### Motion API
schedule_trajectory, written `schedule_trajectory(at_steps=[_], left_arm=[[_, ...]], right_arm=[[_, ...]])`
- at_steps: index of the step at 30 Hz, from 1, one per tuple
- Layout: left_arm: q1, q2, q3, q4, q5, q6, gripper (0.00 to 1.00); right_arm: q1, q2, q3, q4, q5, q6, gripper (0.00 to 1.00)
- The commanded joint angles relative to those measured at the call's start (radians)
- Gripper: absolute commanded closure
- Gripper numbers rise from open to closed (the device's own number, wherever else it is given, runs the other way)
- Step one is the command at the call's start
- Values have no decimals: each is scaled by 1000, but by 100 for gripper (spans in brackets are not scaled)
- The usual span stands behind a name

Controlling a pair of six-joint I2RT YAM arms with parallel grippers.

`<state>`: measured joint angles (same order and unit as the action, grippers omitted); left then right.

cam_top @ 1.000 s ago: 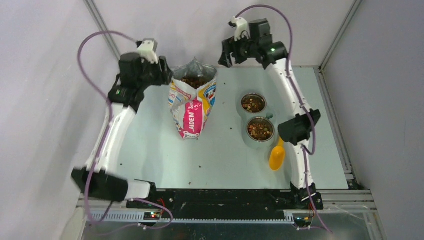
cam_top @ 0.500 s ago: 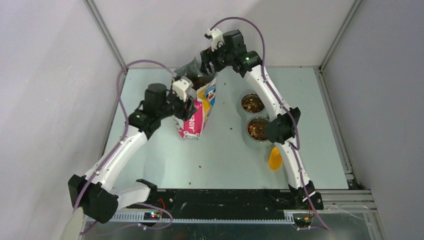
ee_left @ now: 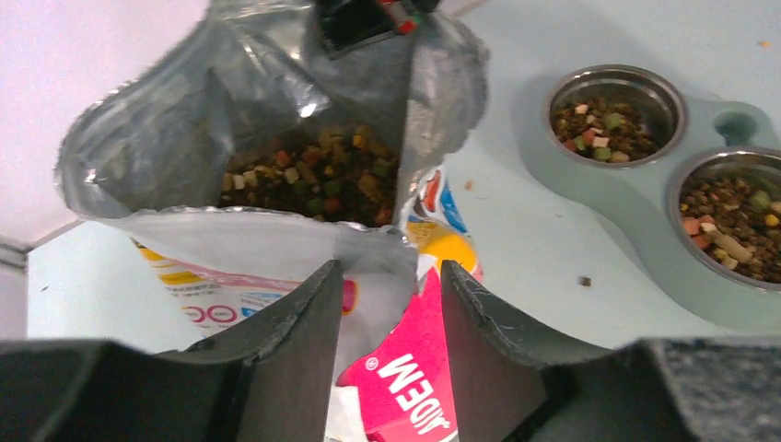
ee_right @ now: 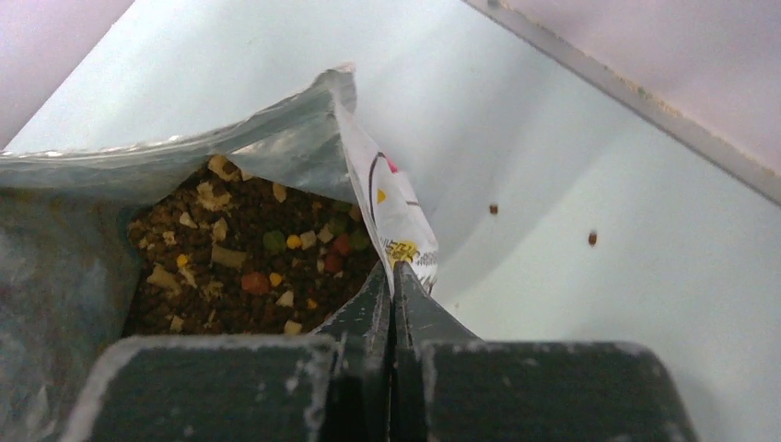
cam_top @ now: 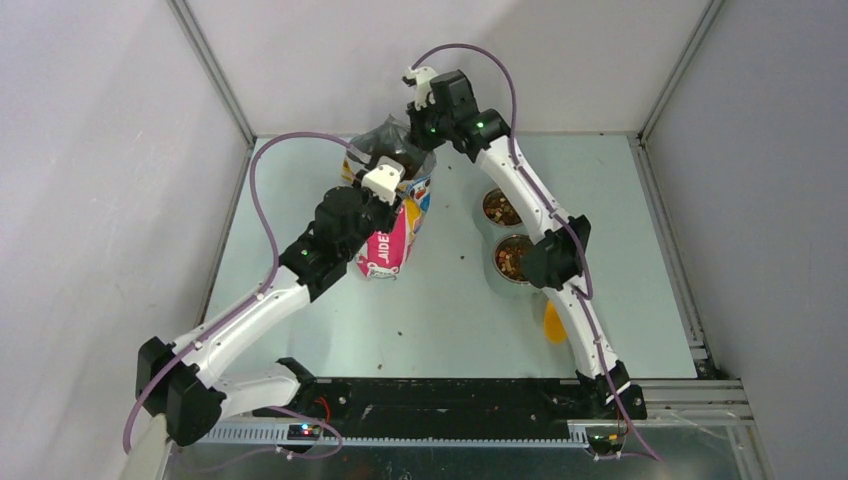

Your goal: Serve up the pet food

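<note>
Pale lilac walls and a metal frame rail close in a pale green table. Arm bases sit at the near edge, and both arms reach to the far middle, where a printed bag stands open.

Hidden stuff first:
- From above, the left arm's wrist covers the bag's near rim and part of its mouth.
- Right arm's elbow covers part of the near bowl.
- Its forearm crosses the edge of the far bowl and hides part of the yellow scoop lying near right.
- Left wrist view cuts the near bowl off at the right edge.
- Print on the bag is only partly readable, the letters folded over.

Pet food: mixed brown, reddish, green and tan pellets, heaped inside the bag, with more filling both steel bowls. Bowls sit one behind the other in a pale green feeder stand, right of the bag and apart from it.

Left gripper: fingers apart, straddling the bag's near rim with paper between them. Can't tell if either finger touches it.

Right gripper: fingers pressed together, pinching the bag's far rim at a corner fold. Its black end shows cut off at the top edge of the left wrist view.

Stray pellets dot the table right of the bag and in the near middle.
</note>
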<state>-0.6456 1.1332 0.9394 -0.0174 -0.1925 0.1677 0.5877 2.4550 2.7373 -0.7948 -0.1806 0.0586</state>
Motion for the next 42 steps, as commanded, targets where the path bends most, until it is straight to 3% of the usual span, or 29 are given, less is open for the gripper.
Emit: schedule_trajectory(at_steps=[1,6,12,16,18,19,20,21,22,23,25,27,36,40,42], left_arm=[[5,-14,-5,56,-123,17,53],[89,-50,7,-17,-73,10,74],[285,-115,0,-17,103,57,99],[416,-127,18,-38,234,84,100],[442,-128,20,-71,287,74,100],[445,-138,17,-86,304,73,100],[448,-144,7,-93,346,74,99],[449,-157,4,-114,369,80,92],[449,-161,1,-133,430,94,85],[449,-163,5,-184,465,105,70],[449,-155,20,-251,545,121,54],[449,-143,26,-271,557,123,47],[448,-55,53,-198,512,214,43],[448,-36,45,-132,488,214,46],[448,-31,45,-117,489,214,48]], right_arm=[[-4,-148,-80,-54,9,81,100],[2,-268,-214,-94,-24,142,100],[39,-369,-286,-101,-25,109,100],[63,-383,-315,-103,-137,0,100],[53,-378,-316,-102,-197,-11,87],[40,-375,-303,-102,-242,-15,74],[32,-368,-291,-101,-259,-14,68],[16,-365,-267,-100,-277,-6,57],[7,-358,-257,-95,-282,2,53],[-6,-354,-243,-91,-283,16,48],[-16,-343,-233,-87,-266,23,45],[-19,-331,-229,-88,-250,20,43],[-47,-245,-132,-68,-377,-47,30],[-30,-219,-123,-69,-366,-71,14],[-14,-193,-109,-68,-323,-94,12]])
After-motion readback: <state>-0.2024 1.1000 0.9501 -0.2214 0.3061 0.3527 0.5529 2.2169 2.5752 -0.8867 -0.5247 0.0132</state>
